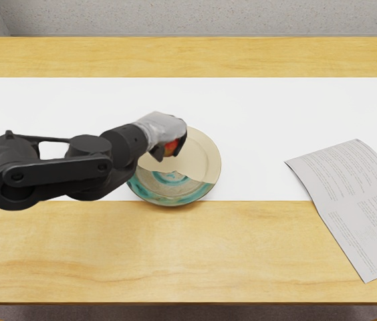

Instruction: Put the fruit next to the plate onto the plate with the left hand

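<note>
Fruit (170, 148) is sitting in the left hand (162, 133), whose fingers are curling tightly round it, over the plate's (203, 164) upper left part. Paper (352, 200) is lying well apart to the right, on the table (175, 254).

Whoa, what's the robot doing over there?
The robot's left hand is curled around a small red and orange fruit. It holds the fruit over the left part of the round plate on the table, and has not let it go yet. A printed sheet of paper lies off to the right, away from the plate.
</note>
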`<action>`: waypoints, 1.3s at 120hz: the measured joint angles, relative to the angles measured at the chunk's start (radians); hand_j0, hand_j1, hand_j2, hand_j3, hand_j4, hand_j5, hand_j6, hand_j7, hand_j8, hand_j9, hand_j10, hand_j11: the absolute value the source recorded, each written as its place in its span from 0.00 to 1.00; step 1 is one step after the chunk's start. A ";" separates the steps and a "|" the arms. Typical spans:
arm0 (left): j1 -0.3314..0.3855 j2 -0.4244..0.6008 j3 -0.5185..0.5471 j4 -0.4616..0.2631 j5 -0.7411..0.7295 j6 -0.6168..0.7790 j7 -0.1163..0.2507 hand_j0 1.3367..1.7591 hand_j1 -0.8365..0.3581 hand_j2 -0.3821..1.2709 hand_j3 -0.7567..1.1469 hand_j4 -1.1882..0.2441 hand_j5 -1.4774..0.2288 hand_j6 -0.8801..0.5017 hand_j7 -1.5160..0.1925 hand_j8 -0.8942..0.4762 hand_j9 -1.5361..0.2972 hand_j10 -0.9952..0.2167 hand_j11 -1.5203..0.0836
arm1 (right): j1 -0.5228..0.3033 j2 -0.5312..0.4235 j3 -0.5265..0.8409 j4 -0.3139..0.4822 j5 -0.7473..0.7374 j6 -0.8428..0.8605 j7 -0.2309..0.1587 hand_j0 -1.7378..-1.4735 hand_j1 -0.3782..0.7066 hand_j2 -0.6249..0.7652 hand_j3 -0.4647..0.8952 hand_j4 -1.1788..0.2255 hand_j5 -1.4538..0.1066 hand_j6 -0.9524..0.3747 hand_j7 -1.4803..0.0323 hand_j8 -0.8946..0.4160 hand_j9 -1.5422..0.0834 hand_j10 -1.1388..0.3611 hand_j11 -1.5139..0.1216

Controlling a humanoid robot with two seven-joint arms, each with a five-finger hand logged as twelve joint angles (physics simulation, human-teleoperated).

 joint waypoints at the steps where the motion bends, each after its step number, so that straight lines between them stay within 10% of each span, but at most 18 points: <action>1: 0.000 -0.002 0.000 0.000 0.001 0.000 0.000 0.72 0.37 0.38 0.40 0.27 0.11 0.51 0.18 0.54 0.19 0.48 0.20 | 0.000 0.000 0.000 0.000 0.000 0.000 0.000 0.30 0.07 0.44 0.34 0.81 0.90 0.69 0.95 0.65 0.92 0.74 0.90; 64: 0.066 -0.065 0.017 0.042 0.020 0.008 0.000 0.71 0.35 0.40 0.40 0.27 0.15 0.51 0.20 0.54 0.20 0.49 0.21 | 0.000 0.000 0.000 0.000 0.000 0.000 0.000 0.30 0.07 0.44 0.34 0.81 0.90 0.69 0.95 0.65 0.92 0.74 0.90; 101: 0.066 -0.065 0.012 0.038 0.010 0.046 0.001 0.75 0.63 0.30 0.40 0.55 0.54 0.45 0.57 0.48 0.54 0.57 0.61 | 0.000 0.000 0.000 0.000 0.000 0.000 0.000 0.30 0.07 0.44 0.34 0.81 0.90 0.69 0.95 0.65 0.92 0.74 0.90; 132: 0.047 0.122 -0.114 -0.077 -0.167 -0.023 0.001 0.76 0.71 0.27 0.40 0.62 0.64 0.45 0.66 0.47 0.63 0.60 0.70 | 0.000 0.000 0.000 0.000 0.000 0.000 0.000 0.30 0.07 0.44 0.34 0.81 0.90 0.69 0.95 0.65 0.92 0.74 0.90; 156: 0.072 0.465 -0.398 -0.069 -0.747 -0.369 0.001 0.76 0.73 0.27 0.40 0.64 0.66 0.45 0.68 0.47 0.65 0.61 0.73 | 0.000 0.000 0.000 0.000 0.000 0.000 0.000 0.30 0.07 0.44 0.34 0.81 0.90 0.69 0.95 0.65 0.92 0.74 0.90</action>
